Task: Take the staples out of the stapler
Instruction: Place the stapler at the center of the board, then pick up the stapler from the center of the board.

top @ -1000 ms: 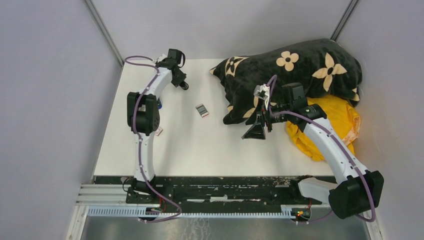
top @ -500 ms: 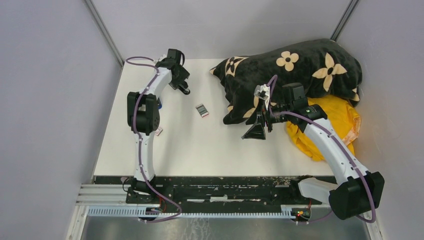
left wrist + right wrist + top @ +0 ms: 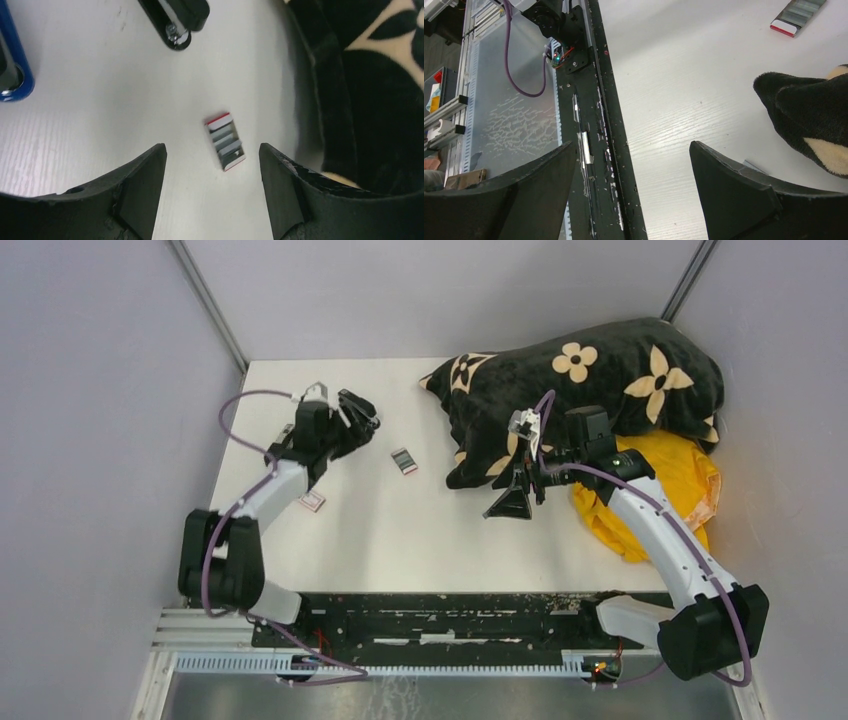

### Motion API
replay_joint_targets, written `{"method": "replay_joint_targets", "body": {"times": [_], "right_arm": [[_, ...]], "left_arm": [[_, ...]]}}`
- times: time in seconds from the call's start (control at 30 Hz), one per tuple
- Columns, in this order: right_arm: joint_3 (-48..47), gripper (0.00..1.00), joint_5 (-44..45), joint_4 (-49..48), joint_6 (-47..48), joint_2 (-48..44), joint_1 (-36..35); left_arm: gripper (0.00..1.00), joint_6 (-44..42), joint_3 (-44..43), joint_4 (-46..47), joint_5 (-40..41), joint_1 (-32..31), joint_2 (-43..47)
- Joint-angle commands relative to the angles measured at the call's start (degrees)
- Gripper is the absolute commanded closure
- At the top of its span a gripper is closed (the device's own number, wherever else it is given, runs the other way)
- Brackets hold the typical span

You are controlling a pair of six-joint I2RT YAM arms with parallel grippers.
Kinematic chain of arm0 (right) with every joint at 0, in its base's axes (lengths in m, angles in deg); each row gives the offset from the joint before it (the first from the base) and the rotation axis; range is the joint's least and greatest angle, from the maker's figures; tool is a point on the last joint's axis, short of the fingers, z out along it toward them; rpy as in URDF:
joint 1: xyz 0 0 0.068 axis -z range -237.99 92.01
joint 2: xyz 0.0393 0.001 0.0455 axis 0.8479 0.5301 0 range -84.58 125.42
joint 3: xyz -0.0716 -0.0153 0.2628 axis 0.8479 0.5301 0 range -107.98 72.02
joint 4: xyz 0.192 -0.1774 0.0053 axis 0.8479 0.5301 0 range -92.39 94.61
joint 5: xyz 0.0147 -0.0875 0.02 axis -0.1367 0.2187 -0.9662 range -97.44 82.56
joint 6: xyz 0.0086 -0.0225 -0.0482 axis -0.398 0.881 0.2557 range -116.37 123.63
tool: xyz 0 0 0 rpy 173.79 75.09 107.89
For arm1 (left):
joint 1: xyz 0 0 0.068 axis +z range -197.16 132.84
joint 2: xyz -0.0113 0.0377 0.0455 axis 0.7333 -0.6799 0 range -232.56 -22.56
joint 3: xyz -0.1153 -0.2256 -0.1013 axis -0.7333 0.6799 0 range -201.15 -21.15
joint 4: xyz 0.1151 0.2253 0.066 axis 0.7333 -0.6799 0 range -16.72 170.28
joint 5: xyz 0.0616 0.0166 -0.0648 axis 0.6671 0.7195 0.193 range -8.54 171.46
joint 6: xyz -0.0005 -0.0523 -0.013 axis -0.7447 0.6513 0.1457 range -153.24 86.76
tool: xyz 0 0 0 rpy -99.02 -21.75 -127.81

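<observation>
Two staplers: black stapler (image 3: 179,19) and blue stapler (image 3: 12,70) lie on the white table (image 3: 75,125), just beyond the L gripper (image 3: 210,192); neither is held.
Staples: grey strips (image 3: 226,145) seem to sit in a small white-and-red box (image 3: 218,119), btwn and ahead of the L fingers. Can't tell if any are inside either stapler.
L gripper: jaws apart, nothing btwn them, hovering over the table.
R gripper (image 3: 631,195): jaws wide apart, empty, by the near edge of the flowered black blanket (image 3: 809,115).
Step, by my read: btwn grips, w/ the L arm lining up on something.
Next move calls for: lowering squarely over one stapler and opening it so the magazine shows; prob. the R arm must steady it.
Wrist vs top: L wrist view shows both staplers and the box's contents; from above the L arm covers mainly the blue stapler, but the yellow cloth (image 3: 680,490) shows only there.
</observation>
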Motion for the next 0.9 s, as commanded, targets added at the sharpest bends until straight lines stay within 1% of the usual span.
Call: {"method": "replay_joint_targets", "body": {"times": [0.0,0.07,0.13,0.37,0.47,0.6,0.73,0.8,0.87], "right_arm": [[0.0,0.10,-0.3,-1.1,0.6,-1.1,0.2],[0.1,0.10,-0.3,-1.2,0.6,-0.9,0.2],[0.1,0.10,-0.2,-1.2,0.7,-0.9,0.2],[0.2,0.10,0.0,-1.3,0.8,-0.6,0.2],[0.2,0.10,0.0,-1.2,0.8,-0.5,0.2],[0.2,0.10,-0.3,-1.1,0.8,-0.4,0.2],[0.3,0.10,-0.3,-1.2,0.8,-0.5,0.2],[0.2,0.10,-0.3,-1.2,0.7,-0.4,0.2],[0.3,0.10,-0.5,-1.2,0.7,-0.4,0.2]], "left_arm": [[0.25,-8.6,14.2,18.3,2.7,0.3,8.1],[0.24,-9.7,15.0,16.7,8.2,0.7,9.1],[0.24,-9.9,13.8,13.6,11.8,1.1,8.5],[0.23,-7.7,7.4,6.9,18.9,1.1,4.1],[0.23,-6.8,3.9,4.3,23.7,1.1,1.7],[0.22,-5.3,-3.9,-2.2,31.4,1.3,-4.5],[0.22,-3.5,-15.3,-14.1,37.2,1.7,-14.0],[0.22,-3.0,-18.9,-17.4,38.0,2.1,-17.2],[0.21,-2.9,-20.7,-17.8,37.5,2.7,-19.2]]}}
